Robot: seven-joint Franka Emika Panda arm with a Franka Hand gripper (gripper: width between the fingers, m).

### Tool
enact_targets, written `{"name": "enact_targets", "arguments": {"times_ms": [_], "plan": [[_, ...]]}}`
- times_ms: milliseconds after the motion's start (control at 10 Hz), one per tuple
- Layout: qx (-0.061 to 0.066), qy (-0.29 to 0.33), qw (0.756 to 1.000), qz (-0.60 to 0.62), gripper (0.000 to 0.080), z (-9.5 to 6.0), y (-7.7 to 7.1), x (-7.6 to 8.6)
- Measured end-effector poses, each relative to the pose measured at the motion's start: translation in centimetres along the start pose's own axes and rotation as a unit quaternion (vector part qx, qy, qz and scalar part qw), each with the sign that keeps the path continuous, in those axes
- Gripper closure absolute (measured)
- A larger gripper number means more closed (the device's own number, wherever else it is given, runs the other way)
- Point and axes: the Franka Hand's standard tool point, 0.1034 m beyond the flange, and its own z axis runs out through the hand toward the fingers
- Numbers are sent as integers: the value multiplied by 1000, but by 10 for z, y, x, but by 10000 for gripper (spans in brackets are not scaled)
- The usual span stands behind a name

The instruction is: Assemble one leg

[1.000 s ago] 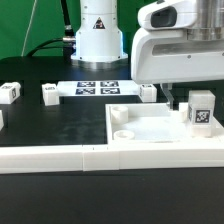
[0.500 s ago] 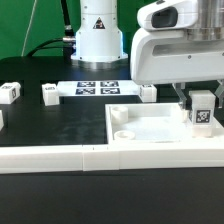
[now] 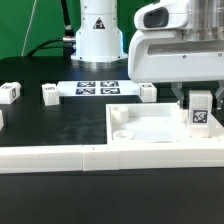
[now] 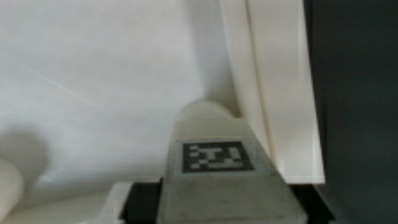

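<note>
My gripper (image 3: 197,96) is shut on a leg (image 3: 200,112), a small white post with a black-and-white tag, and holds it upright over the near right corner of the large white panel (image 3: 150,128). In the wrist view the leg (image 4: 217,150) points down toward the panel's corner (image 4: 217,90), with my gripper (image 4: 217,200) clamped on both of its sides. More legs lie on the table: one (image 3: 11,92) at the exterior view's left, one (image 3: 50,94) beside it, and one (image 3: 147,92) near the marker board.
The marker board (image 3: 98,88) lies at the back centre before the robot base (image 3: 97,35). A long white border wall (image 3: 90,156) runs along the front. The panel has a raised rim (image 4: 267,80) and round holes (image 3: 121,116).
The gripper has closed on the leg. Nothing else has moved.
</note>
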Motion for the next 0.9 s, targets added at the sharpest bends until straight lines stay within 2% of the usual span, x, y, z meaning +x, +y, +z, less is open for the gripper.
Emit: {"name": "enact_targets", "arguments": {"times_ms": [300, 500, 700, 900], "plan": [[-8, 3, 995, 102, 504, 0, 11, 2], [-14, 9, 982, 189, 500, -1, 18, 3], [-28, 21, 961, 274, 488, -3, 31, 7], [-36, 26, 952, 303, 470, -3, 37, 8]]}}
